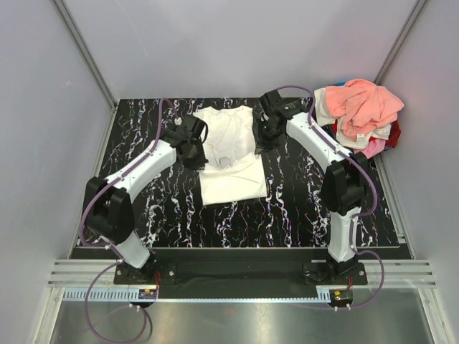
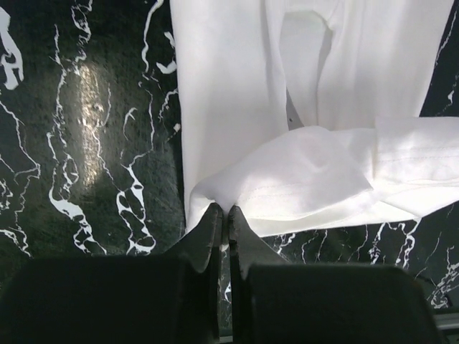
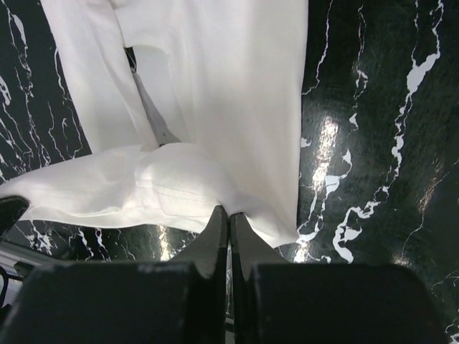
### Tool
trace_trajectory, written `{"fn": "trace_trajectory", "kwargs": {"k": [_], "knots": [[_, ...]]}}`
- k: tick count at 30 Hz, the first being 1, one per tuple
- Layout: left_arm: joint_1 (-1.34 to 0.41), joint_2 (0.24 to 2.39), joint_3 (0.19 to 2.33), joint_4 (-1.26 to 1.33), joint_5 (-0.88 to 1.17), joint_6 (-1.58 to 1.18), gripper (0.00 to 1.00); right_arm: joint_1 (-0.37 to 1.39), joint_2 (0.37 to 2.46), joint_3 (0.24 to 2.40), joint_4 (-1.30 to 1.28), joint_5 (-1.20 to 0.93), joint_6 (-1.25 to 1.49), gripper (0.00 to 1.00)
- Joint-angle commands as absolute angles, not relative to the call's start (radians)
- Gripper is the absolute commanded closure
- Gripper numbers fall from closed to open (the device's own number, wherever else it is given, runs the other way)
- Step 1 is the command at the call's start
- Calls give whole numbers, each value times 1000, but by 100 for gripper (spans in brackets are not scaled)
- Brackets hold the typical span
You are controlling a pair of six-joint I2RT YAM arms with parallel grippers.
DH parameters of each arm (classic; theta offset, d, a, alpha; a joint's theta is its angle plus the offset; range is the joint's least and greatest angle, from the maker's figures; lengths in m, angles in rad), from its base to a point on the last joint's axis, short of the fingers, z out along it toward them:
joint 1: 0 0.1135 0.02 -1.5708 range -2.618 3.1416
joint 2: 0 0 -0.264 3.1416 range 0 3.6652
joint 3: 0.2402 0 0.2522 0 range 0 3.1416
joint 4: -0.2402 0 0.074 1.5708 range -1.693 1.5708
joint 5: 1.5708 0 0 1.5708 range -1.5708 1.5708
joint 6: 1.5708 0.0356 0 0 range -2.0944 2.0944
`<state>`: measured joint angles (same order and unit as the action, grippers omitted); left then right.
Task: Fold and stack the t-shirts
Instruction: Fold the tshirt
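1. Left gripper was closed, pinching the white shirt's edge.
2. Right gripper pinched the opposite edge likewise.
3. It lay central on the worktop; other shirts were heaped far right.

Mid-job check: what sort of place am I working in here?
Most likely a lab test cell, not a home: plain grey panel walls box in a black marbled table, a metal rail runs along its near edge, and a pile of shirts sits apart from the white t-shirt.
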<state>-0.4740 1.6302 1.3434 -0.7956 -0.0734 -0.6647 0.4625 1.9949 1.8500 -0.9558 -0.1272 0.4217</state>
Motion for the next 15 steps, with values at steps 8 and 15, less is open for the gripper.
{"fn": "trace_trajectory", "kwargs": {"k": [8,15], "knots": [[-411,1746,1453,-790,-22,-598,100,420,2135,1970,-963,-175,371,100],[-368,1891,1548,-798,31,-584,86,394,2268,2080,-974,-213,347,71]]}}
